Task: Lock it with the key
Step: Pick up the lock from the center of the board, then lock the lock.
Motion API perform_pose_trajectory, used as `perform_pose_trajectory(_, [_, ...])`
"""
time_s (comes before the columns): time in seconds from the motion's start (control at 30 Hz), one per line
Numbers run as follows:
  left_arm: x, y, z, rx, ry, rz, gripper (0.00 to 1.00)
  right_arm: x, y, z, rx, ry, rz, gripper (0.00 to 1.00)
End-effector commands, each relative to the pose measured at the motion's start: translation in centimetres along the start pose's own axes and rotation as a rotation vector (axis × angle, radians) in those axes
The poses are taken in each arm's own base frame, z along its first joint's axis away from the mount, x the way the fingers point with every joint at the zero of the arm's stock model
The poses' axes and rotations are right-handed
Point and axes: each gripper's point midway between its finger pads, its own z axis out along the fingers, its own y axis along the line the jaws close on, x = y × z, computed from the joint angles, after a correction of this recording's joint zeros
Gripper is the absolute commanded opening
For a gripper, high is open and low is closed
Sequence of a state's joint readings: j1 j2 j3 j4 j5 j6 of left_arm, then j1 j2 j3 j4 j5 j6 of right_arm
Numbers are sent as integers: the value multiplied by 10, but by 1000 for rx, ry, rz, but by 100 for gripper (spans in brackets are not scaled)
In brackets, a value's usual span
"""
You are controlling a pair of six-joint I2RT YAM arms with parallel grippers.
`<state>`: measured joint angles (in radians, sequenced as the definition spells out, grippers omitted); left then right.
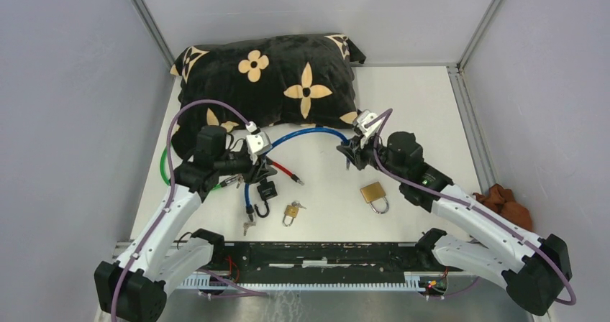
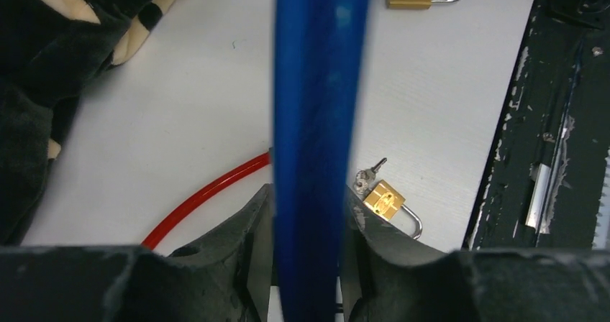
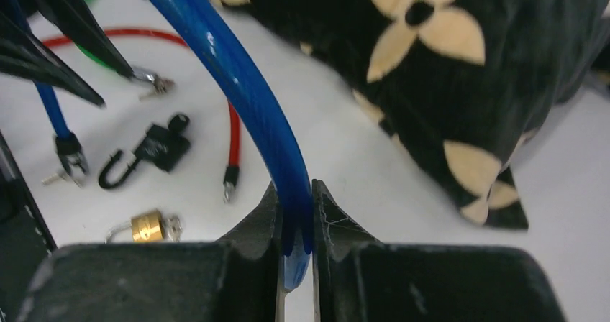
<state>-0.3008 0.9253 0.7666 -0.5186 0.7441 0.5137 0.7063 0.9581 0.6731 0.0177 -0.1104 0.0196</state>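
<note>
The left gripper (image 2: 309, 207) is loose around the blue cable (image 2: 316, 106), which runs straight out between its fingers (image 2: 252, 221). The right gripper (image 3: 295, 214) pinches another stretch of the same cable. Seen from above, the cable arcs from one gripper to the other, with the pillow (image 1: 266, 77) on the far side of both.

In the left wrist view the small lock (image 2: 385, 200) lies on the table (image 2: 180, 106) just past the left fingertips and a little to their right, with a key (image 2: 372, 168) at its base. A red cable (image 2: 208, 192) curves in from the left and passes under that gripper. From above, a black lock (image 1: 266, 192) sits just on the near side of the left gripper. A large brass lock (image 1: 374, 195) lies near the right gripper, also on its near side and apart from it.
</note>
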Motion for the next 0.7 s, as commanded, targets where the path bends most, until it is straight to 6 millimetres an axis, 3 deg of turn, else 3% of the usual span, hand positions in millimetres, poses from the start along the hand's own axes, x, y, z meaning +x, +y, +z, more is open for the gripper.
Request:
perform_pose_trajectory(0.0, [-19,-8,5,21,-138,-60,44,-120,16,-9,-97,-340,-68,0])
perform_pose_trajectory(0.13, [-14,-6,8,-10,-172,-78,52,-153,18,-12,-109,-414,-84,0])
perform_pose_trajectory(0.4, [-13,-5,14,-37,-260,-104,53,-208,20,-26,-114,-540,-107,0])
perform_pose_trajectory(0.6, [1,-14,17,-7,-253,-87,56,-238,12,-37,-68,-599,-105,0])
perform_pose_trajectory(0.67, [-3,-16,17,5,-275,-82,56,-244,12,-39,-66,-609,-107,0])
